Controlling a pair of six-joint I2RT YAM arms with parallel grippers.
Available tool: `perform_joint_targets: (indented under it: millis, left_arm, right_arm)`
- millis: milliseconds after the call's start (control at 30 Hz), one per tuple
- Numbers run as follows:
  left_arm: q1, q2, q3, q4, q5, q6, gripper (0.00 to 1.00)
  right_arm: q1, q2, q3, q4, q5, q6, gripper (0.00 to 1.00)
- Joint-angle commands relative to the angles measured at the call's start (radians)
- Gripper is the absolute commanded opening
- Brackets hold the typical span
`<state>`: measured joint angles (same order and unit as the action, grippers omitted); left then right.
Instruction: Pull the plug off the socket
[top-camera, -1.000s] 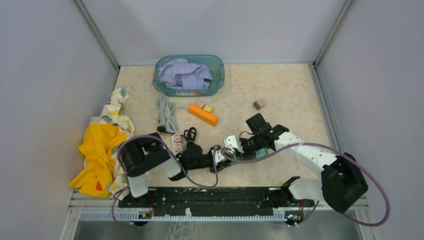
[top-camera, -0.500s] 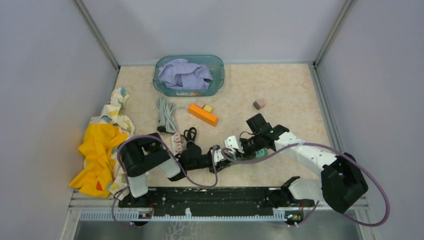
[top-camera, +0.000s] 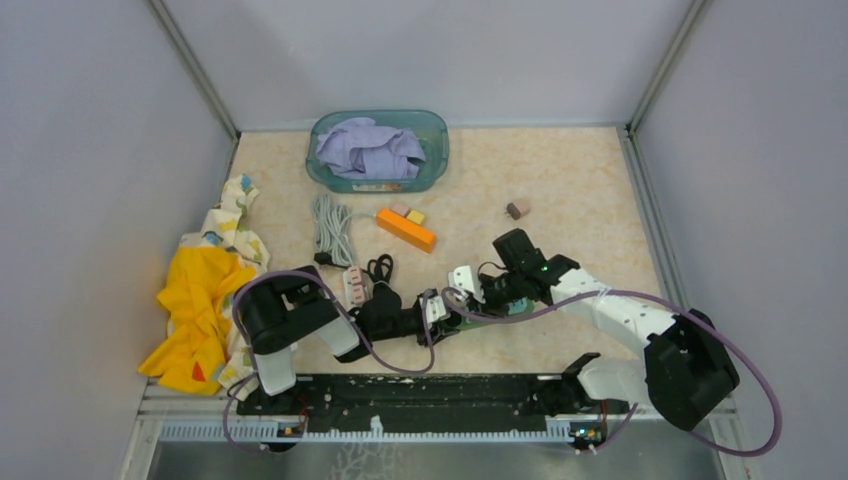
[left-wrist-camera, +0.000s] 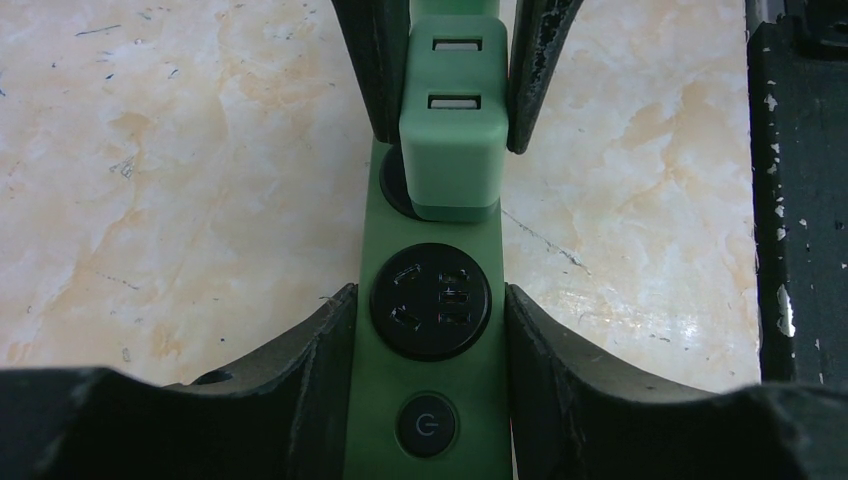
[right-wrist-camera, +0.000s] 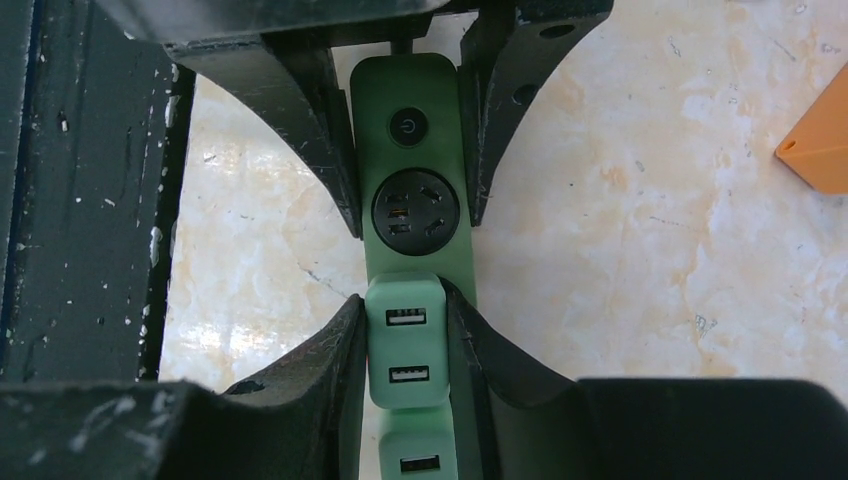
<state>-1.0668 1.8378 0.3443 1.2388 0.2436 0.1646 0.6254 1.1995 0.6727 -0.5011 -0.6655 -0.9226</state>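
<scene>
While the L gripper (left-wrist-camera: 430, 310) clamps the green power strip (left-wrist-camera: 430, 372) by its sides, the R gripper (right-wrist-camera: 403, 330) is closed on the pale green plug (left-wrist-camera: 450, 160), which sits on the strip's outlet next to the bare round one. Strip lies flat on the beige marble-look tabletop (top-camera: 560, 190), near the front edge by the black rail (top-camera: 430, 390). Plain grey walls (top-camera: 430, 50) w/ metal corner posts box in the table.

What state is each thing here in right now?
Plug: on the power strip, not yet pulled off, pinched by the right jaws.
Power strip: on the table, clamped by the left jaws.
Spare socket: empty.
Grey cable: bundled, untouched.
Bin: holds crumpled cloth.
</scene>
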Motion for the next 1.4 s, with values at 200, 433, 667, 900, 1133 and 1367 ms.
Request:
perform_joint_targets:
  millis: [200,433,667,900,1133,1367]
  left_arm:
    - [-0.011,-0.015,-0.014,-0.087,0.041,-0.047,0.0]
    - [-0.012,-0.015,-0.001,-0.108,0.053,-0.06,0.0]
    - [-0.009,-0.011,-0.001,-0.115,0.053,-0.061,0.0]
    - [-0.007,-0.02,-0.004,-0.116,0.054,-0.06,0.0]
    - [-0.007,-0.013,-0.004,-0.119,0.053,-0.063,0.0]
    - [-0.005,-0.013,-0.003,-0.134,0.049,-0.056,0.0]
  right_arm:
    - [0.024,0.009,0.002,-0.025,-0.21,-0.163,0.0]
    - [0.067,0.006,-0.002,0.239,-0.068,0.133,0.0]
    - [0.024,-0.032,-0.01,0.142,0.018,-0.005,0.0]
    - [0.04,0.047,0.044,-0.11,-0.243,-0.206,0.0]
    - [0.068,0.006,0.032,0.18,-0.079,0.115,0.0]
    - [-0.018,-0.019,0.042,0.085,-0.11,0.009,0.0]
